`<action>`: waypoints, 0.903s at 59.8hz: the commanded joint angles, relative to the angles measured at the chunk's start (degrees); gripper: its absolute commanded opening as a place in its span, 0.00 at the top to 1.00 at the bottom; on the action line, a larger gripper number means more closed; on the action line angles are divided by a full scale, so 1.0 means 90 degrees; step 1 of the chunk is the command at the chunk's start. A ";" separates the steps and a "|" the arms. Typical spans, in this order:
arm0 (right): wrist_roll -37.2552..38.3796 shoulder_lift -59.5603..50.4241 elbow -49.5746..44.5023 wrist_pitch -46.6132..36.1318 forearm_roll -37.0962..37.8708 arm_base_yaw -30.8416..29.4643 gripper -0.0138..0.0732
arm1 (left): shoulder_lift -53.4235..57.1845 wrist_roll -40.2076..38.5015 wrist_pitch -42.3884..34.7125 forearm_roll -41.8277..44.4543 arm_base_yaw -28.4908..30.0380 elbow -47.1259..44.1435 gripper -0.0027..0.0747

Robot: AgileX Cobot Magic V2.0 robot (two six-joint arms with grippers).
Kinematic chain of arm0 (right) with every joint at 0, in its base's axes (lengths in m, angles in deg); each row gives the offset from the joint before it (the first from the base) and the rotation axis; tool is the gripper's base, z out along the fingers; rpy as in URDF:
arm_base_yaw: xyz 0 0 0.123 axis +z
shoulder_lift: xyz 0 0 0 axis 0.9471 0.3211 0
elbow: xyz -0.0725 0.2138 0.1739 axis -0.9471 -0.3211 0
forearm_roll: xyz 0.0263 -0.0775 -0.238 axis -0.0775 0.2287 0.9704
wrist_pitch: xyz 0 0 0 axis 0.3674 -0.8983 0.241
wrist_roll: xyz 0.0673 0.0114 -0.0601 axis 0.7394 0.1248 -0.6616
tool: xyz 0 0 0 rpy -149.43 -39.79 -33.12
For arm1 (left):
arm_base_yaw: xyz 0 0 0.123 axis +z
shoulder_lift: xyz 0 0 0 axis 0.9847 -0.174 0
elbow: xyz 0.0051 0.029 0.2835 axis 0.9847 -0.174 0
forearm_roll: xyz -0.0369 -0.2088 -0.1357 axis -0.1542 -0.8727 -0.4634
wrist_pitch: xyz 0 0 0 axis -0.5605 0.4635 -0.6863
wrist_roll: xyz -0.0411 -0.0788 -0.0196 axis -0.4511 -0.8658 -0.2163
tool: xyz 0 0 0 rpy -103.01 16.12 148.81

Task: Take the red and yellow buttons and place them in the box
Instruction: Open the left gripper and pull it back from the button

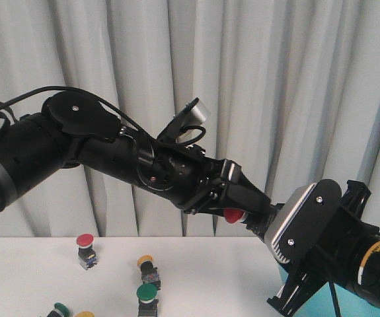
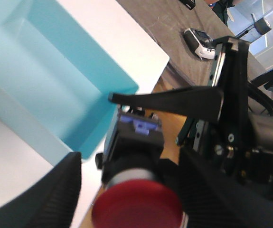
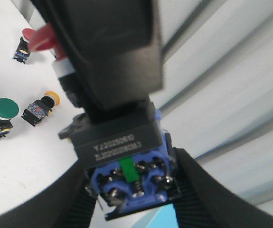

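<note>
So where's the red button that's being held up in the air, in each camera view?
Front: the held red button is right of centre, pinched between both grippers.
Left wrist: its red cap fills the bottom centre.
Right wrist: its blue base is at bottom centre.
Shared landmark: the turquoise box.

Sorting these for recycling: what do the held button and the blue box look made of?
Red button: seemingly plastic, with a smooth, slightly glossy cap and a black and blue moulded body bearing small metal-looking screws. Box: probably plastic, with smooth, matte turquoise walls.
</note>
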 commanded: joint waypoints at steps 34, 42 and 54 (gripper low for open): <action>-0.0028 -0.0215 0.0213 0.0107 0.0066 -0.0026 0.82 | 0.0336 0.0357 -0.0251 0.0420 0.0235 0.1286 0.32; -0.0073 -0.0415 0.0213 0.0200 0.0360 -0.0040 0.82 | 0.0349 0.0262 0.0272 0.1609 0.0454 0.1792 0.40; 0.0112 -0.0746 0.0213 0.0005 0.0242 -0.0542 0.81 | 0.0638 -0.0525 0.0255 0.3117 0.0609 0.1835 0.85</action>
